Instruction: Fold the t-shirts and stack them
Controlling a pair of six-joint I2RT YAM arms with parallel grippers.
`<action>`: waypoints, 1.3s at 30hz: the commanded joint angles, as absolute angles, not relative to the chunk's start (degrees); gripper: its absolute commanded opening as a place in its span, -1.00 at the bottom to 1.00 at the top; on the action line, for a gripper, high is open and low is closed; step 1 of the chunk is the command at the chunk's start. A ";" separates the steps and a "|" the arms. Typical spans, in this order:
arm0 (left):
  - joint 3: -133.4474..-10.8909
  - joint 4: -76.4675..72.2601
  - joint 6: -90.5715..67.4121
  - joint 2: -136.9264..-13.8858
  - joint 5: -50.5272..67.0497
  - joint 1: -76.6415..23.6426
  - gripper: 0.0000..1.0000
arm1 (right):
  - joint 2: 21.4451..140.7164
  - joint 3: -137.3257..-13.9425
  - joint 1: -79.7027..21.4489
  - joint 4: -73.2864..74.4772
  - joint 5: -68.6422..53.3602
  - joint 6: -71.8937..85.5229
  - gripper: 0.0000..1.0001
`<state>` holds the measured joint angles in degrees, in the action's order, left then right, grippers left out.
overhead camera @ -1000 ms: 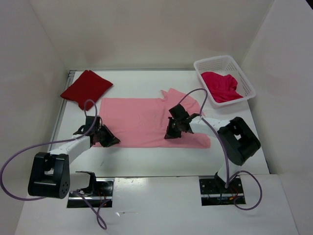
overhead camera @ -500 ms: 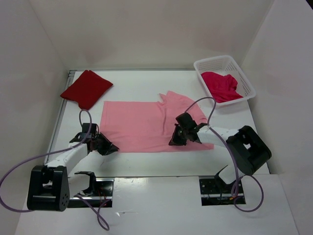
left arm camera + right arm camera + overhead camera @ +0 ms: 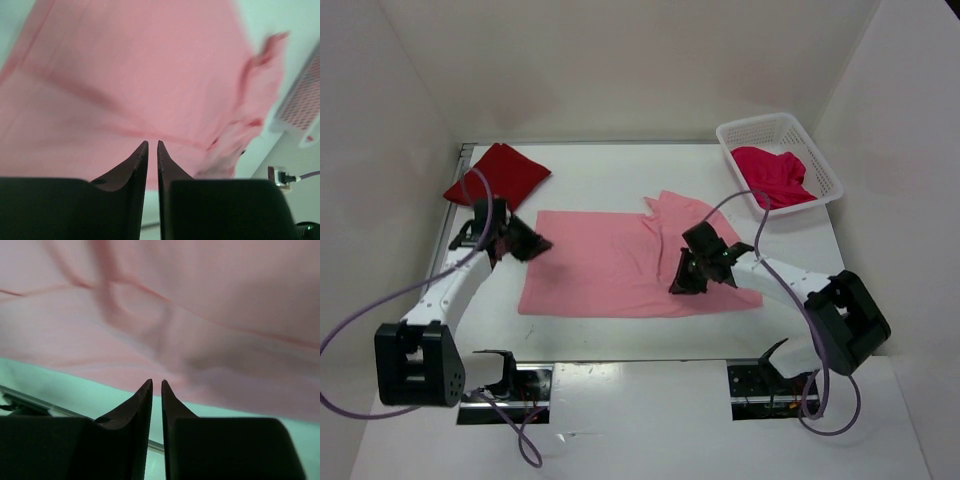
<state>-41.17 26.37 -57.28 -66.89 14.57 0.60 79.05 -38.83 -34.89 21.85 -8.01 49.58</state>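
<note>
The light pink t-shirt [image 3: 610,260] lies spread flat in the middle of the table, with its sleeves and collar end to the right. My left gripper [image 3: 530,244] is shut and empty, just above the shirt's far left corner; its wrist view shows the pink cloth [image 3: 125,75] beyond the tips [image 3: 152,143]. My right gripper [image 3: 684,281] is shut and empty over the shirt's near right part; its tips [image 3: 156,382] hover at the cloth's [image 3: 210,315] near hem. The dark red shirt [image 3: 498,174] lies folded at the back left. The magenta-crimson shirt [image 3: 772,176] lies crumpled in the basket.
The white lattice basket [image 3: 767,129] stands at the back right corner, and also shows blurred in the left wrist view [image 3: 300,100]. White walls close in the table on three sides. The arm bases and cables sit along the near edge.
My left gripper has moved from the shirt's near left edge up to its far left corner. The pink shirt has slid slightly toward the near edge. My right gripper stayed over the near right part.
</note>
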 commanded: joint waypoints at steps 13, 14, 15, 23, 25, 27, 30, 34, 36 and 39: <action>-75.05 10.81 -42.80 -108.26 -3.86 2.63 -0.43 | 106.93 -78.21 -21.72 20.65 -4.92 30.50 -0.99; -75.58 10.81 -42.28 -109.24 -3.87 2.64 -0.28 | 108.79 -79.96 -20.58 20.65 -4.31 28.93 -0.99; -75.59 10.81 -42.28 -110.03 -3.87 3.51 -0.15 | 110.90 -84.07 -20.57 21.87 -4.31 28.31 -0.99; -76.73 10.20 -41.75 -114.08 -2.11 5.19 0.19 | 127.24 -103.51 -19.25 24.52 -1.76 24.70 -0.37; -76.73 10.20 -41.75 -114.08 -2.81 5.19 0.19 | 129.71 -106.95 -19.25 25.22 -1.76 24.18 -0.27; -77.26 10.20 -41.04 -114.08 -2.81 5.19 0.19 | 133.39 -111.43 -19.25 26.28 -1.05 23.65 -0.16; -77.26 9.40 -40.52 -114.70 -2.11 5.19 0.19 | 137.01 -116.45 -19.25 28.56 -0.35 23.64 -0.14; -77.26 8.88 -39.47 -115.22 -0.88 5.19 0.14 | 139.13 -120.05 -19.25 29.09 0.70 23.12 -0.12; -76.73 8.26 -39.46 -115.75 -0.88 5.19 0.10 | 140.27 -120.59 -19.25 30.23 2.10 23.12 -0.12; -76.73 7.73 -39.46 -116.36 -0.35 5.19 0.02 | 141.42 -121.20 -19.25 31.03 2.72 22.50 -0.09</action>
